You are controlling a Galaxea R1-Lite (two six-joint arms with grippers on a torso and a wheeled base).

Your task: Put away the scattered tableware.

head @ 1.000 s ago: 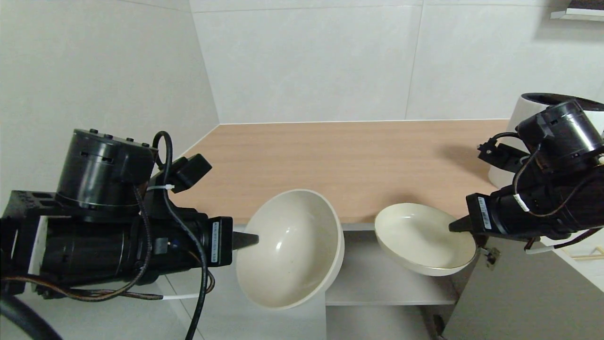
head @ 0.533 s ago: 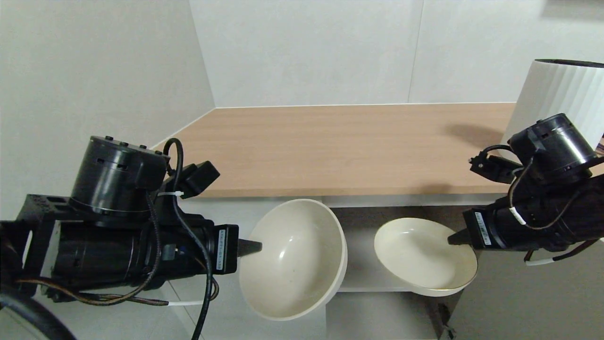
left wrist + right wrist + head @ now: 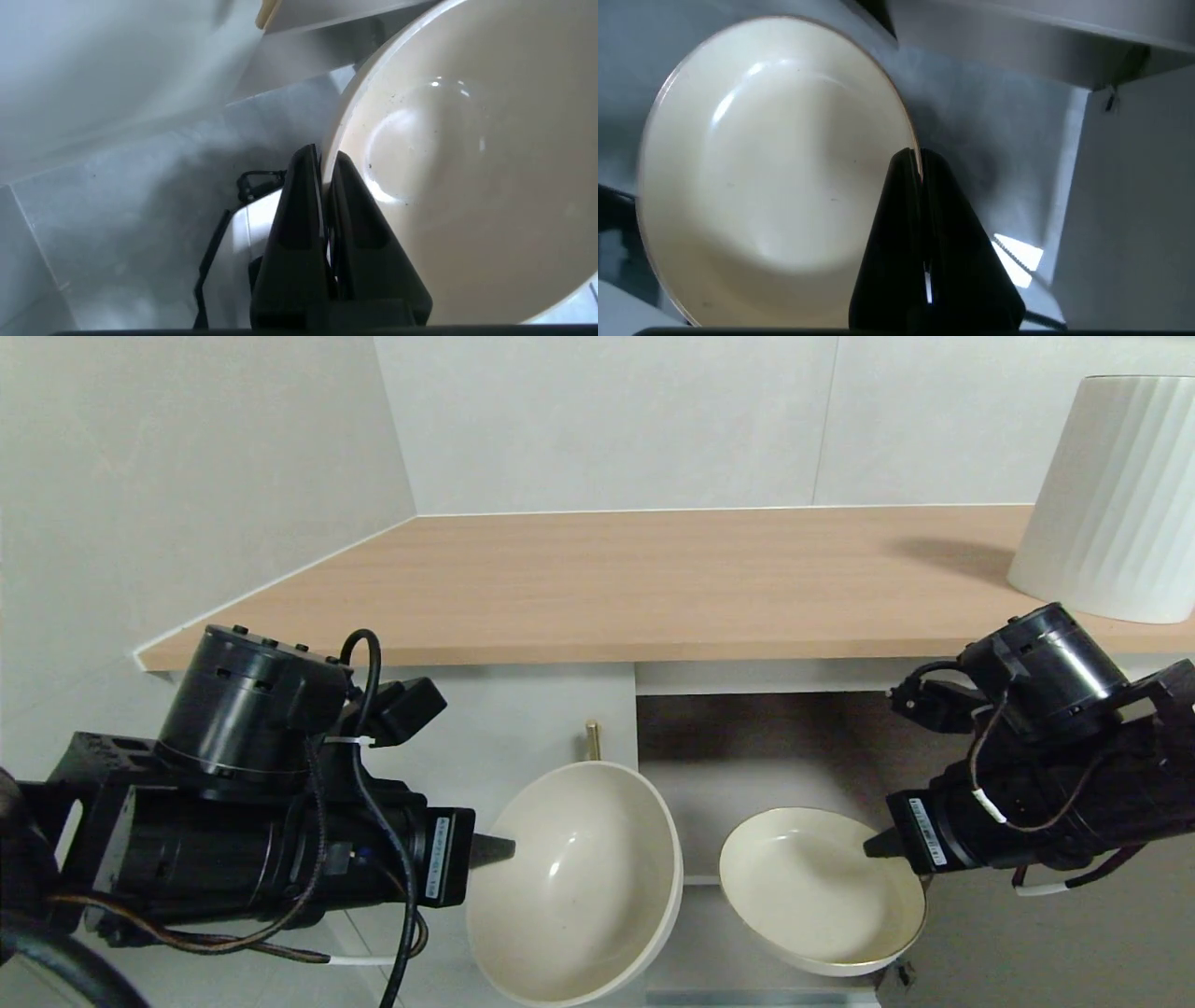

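White tiled walls (image 3: 607, 420) meet behind a long light-wood countertop (image 3: 653, 579), with a grey cabinet (image 3: 523, 709) beneath it whose right half stands open onto a shelf. A tall white ribbed container (image 3: 1111, 495) stands on the counter at the far right. The whole view has shifted downward since a second ago, and both dishes, which then overlapped the counter's near edge, now hang below it in front of the cabinet. The large deep cream bowl (image 3: 574, 882) hangs at the left, tilted, with the left gripper (image 3: 495, 847) pinched tight on its left rim. The smaller shallow cream bowl (image 3: 812, 887) hangs before the open compartment, the right gripper (image 3: 876, 847) clamped on its right rim. A small brass knob (image 3: 591, 739) shows just above the large bowl.
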